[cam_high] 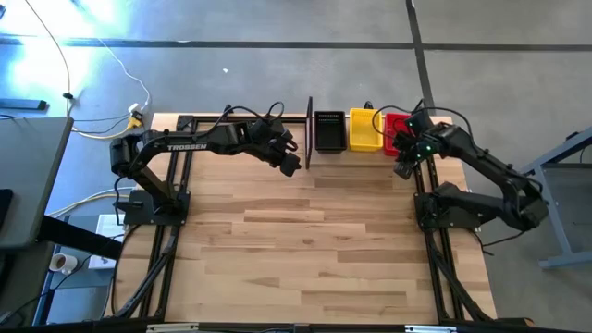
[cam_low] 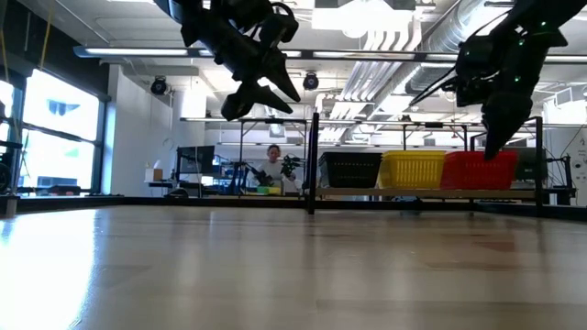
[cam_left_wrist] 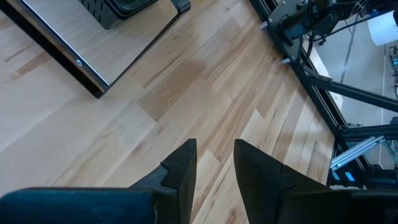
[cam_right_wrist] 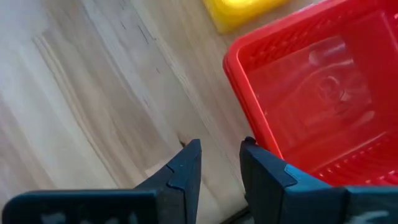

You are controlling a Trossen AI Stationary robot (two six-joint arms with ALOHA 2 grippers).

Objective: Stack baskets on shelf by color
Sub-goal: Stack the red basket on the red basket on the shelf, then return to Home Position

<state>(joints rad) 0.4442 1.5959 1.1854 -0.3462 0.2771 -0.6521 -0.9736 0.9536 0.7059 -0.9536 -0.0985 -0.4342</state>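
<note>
Large light butcher-block wooden table [cam_high: 314,240], planks running side to side, bare across its near and middle part. Grey concrete floor around it, with white and yellow cables [cam_high: 111,83] trailing at the far left. Beyond the far edge in the low view, an open workshop with ceiling ducts and bright windows; a seated person [cam_low: 272,165] at distant desks.

Along the far edge of the table, the low black metal-frame shelf with a light wooden base [cam_high: 310,134], its thin upright posts standing between the two arms. Inside it, side by side in one row, three rectangular perforated plastic baskets: a black one [cam_high: 329,130] nearest the left post, a yellow one [cam_high: 364,129] in the middle, a red one [cam_high: 398,132] on the right. Each a narrow gap from its neighbour. Whether any is a stack of several, impossible to tell.

Left dark jointed arm reaching from the table's left side, its left gripper [cam_left_wrist: 214,165] raised above the bare wood just outside the shelf's left post, close to the black basket. Jaws slightly apart, holding nothing.

Right arm bent in from the right side, its right gripper [cam_right_wrist: 219,163] hanging over the near rim of the red basket, one finger at the rim's outer edge. Jaws parted by a narrow gap, nothing between them.
</note>
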